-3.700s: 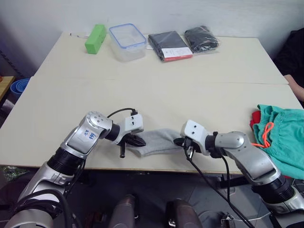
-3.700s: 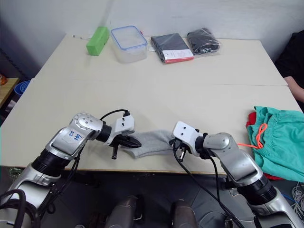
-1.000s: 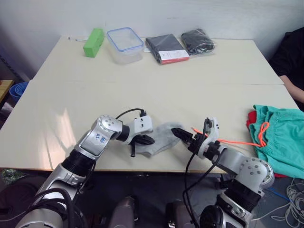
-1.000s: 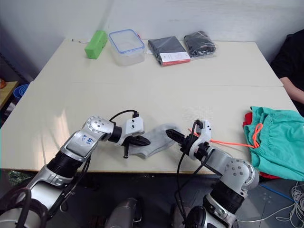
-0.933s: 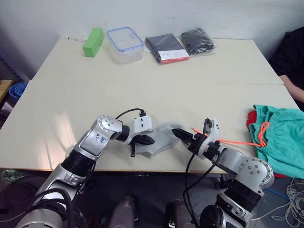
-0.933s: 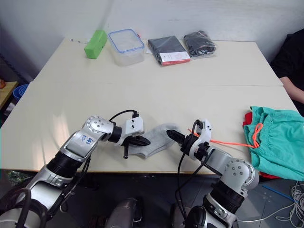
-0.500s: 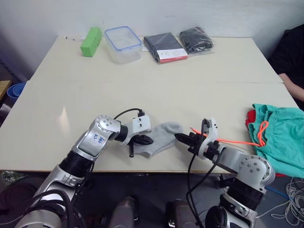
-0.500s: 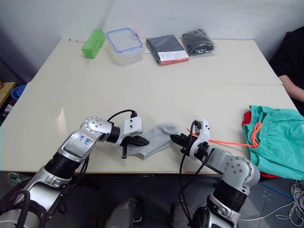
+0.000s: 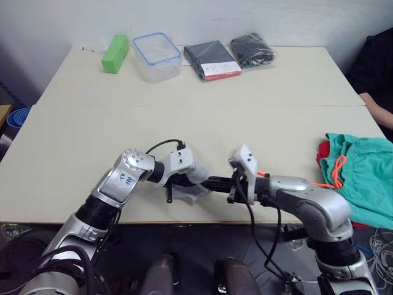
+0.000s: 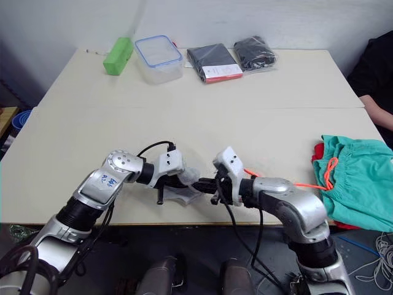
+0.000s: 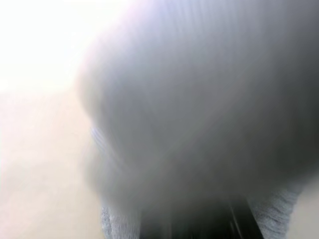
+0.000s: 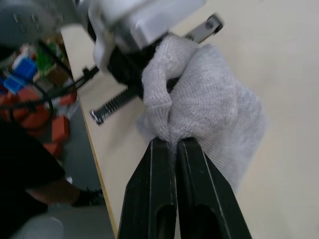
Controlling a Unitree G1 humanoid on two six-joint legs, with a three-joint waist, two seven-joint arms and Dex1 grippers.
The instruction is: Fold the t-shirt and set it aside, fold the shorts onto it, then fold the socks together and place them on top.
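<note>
The right gripper (image 12: 168, 144) has its two black fingers (image 12: 149, 199) pressed together on a fold of the socks (image 12: 209, 119), pinching the grey knit at its near edge. The left gripper (image 9: 187, 179) sits at the other side of the same bundle, its fingers buried in the cloth; they are clamped shut. The socks (image 9: 191, 184) lie bunched between the two grippers near the front edge of the bench (image 9: 184, 123), about midway along it.

At the right edge of the bench lie the shorts (image 9: 362, 178), teal-green with an orange drawstring (image 9: 336, 172), on top of the t-shirt (image 9: 323, 150), whose red cloth peeks out at their left side.

Along the far edge stand a green block (image 9: 115, 45), a clear lidded box (image 9: 156, 55), a dark flat packet (image 9: 212, 59) and a black bagged bundle (image 9: 252, 49). A person's arm (image 9: 377, 110) shows beyond the right edge.
</note>
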